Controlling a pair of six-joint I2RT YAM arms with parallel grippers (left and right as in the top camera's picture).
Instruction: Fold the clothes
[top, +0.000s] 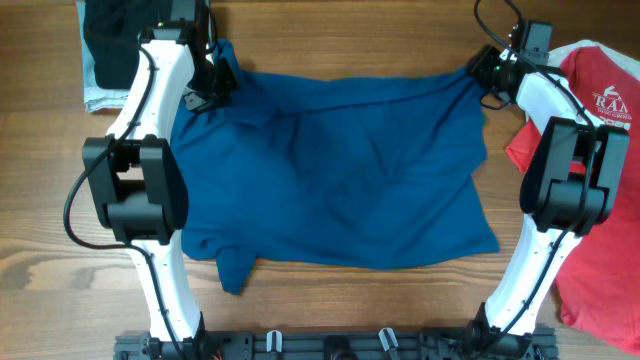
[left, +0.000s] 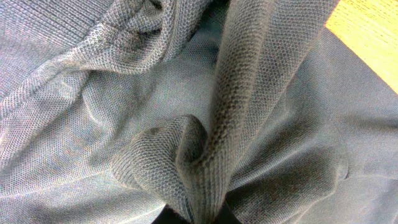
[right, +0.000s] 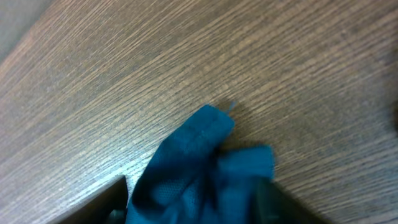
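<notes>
Once the left gripper (top: 213, 85) and right gripper (top: 490, 72) are each clenched on a far corner of the blue shirt (top: 330, 170) spread on the desk (top: 350, 310), they should lift together, carrying that edge evenly toward the near hem.

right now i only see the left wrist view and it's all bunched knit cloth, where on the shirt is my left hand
Observer: The left hand is at the far left corner of the blue shirt, which lies spread out on the table.
Operator: ok and the other far corner
Observer: The right hand is closing on it. The right wrist view shows blue cloth between its open fingers.
Operator: anything beside the shirt i could snag
Observer: A red T-shirt with white lettering lies just right of the blue shirt, partly under the right arm.
</notes>
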